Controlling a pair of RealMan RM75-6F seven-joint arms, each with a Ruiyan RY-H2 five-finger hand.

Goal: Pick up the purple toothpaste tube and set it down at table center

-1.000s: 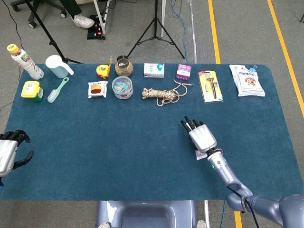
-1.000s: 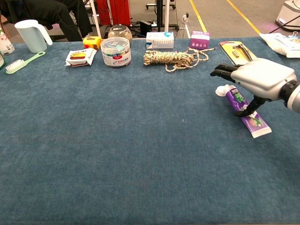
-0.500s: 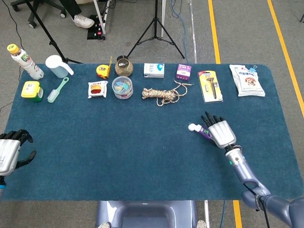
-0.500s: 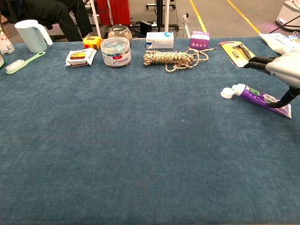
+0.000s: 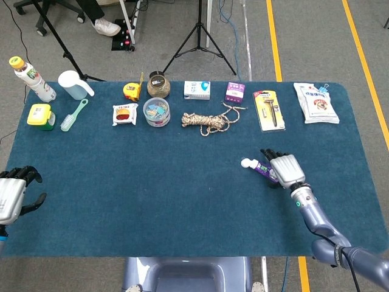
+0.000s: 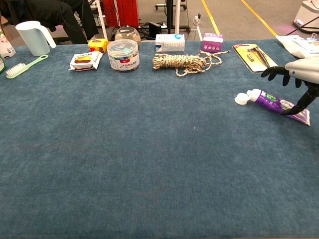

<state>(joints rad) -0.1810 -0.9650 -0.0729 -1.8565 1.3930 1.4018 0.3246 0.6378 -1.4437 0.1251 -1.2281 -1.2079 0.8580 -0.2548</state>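
Fingers [image 6: 279, 72] of my right hand [image 5: 287, 170] hung spread over the toothpaste tube [image 6: 275, 103], thumb touching it, its length running leftward to the cap, nothing pinched yet.

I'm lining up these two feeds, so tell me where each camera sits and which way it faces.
Head view: high up, looking down over the whole table; shows left hand and right hand.
Chest view: low at the near edge, looking across toward the far row; only the right hand shows.
Both show the purple toothpaste tube.
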